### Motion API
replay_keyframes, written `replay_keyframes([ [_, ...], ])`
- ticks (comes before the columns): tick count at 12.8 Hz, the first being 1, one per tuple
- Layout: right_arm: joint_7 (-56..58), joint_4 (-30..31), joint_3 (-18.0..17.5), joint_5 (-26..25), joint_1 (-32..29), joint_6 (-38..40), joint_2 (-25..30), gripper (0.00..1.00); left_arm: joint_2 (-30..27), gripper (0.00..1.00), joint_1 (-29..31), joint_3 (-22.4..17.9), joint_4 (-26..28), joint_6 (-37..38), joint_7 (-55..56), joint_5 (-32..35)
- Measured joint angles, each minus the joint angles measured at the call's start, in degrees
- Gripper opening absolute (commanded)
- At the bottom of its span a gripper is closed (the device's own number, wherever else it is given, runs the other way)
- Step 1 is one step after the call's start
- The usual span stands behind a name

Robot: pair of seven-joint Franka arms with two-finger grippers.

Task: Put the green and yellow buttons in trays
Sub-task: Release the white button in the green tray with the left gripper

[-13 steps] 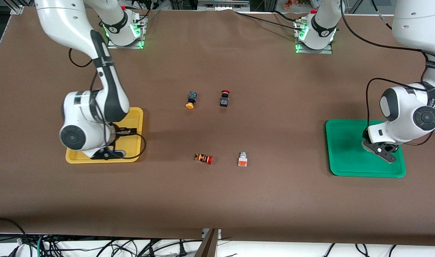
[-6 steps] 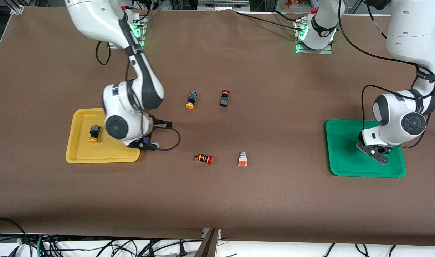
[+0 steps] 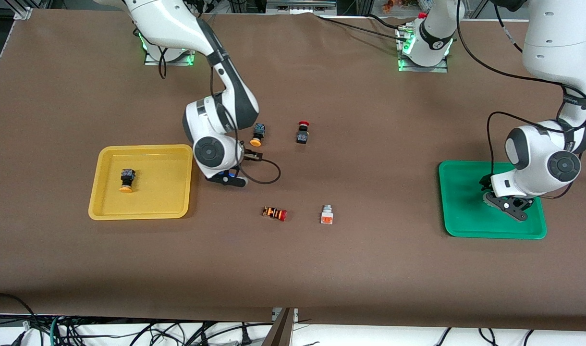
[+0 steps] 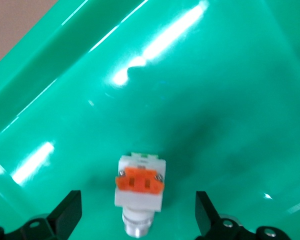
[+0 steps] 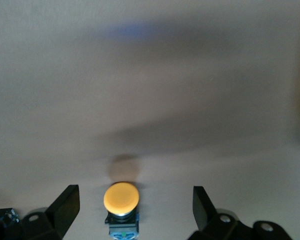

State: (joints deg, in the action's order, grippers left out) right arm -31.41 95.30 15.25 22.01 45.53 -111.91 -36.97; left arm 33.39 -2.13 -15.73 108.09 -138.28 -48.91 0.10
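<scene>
Left gripper point(image 4: 135, 220), fingers apart, hangs over a white button point(image 4: 139, 187) lying in the green tray point(image 3: 461, 211). Right gripper point(image 5: 135, 210), also apart, hovers over a yellow-capped button point(image 5: 121, 197) on the tabletop point(image 3: 370, 269).

My table point(image 3: 293, 269) wears a brown cloth; tangled cables point(image 3: 105, 331) hang along its near edge, over what looks like pale floor.

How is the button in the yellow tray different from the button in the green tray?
The button in the yellow tray has a black body and an orange-yellow cap; the button in the green tray has a white body, an orange mark and a pale top. The first lies alone in the yellow tray; the second lies between the open left gripper fingers in the green tray. Both lie on their sides.
</scene>
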Motion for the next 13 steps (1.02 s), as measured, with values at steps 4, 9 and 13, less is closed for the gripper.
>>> replay_keyframes([
  [4,-2.39,1.80,-0.09,1.25,2.94,-0.24,-0.02,1.00,-5.61,1.00,-0.18,0.19,-3.96,14.56,-0.04,0.00],
  [9,-3.01,5.36,-2.57,2.01,3.22,-3.93,-0.03,0.99,-9.48,1.00,-0.80,2.21,-10.18,30.51,0.45,-0.88],
  [13,-4.33,6.50,-3.53,2.02,3.42,-5.91,-0.03,0.42,-10.00,1.00,-1.29,5.36,-16.83,41.34,7.25,-4.43],
])
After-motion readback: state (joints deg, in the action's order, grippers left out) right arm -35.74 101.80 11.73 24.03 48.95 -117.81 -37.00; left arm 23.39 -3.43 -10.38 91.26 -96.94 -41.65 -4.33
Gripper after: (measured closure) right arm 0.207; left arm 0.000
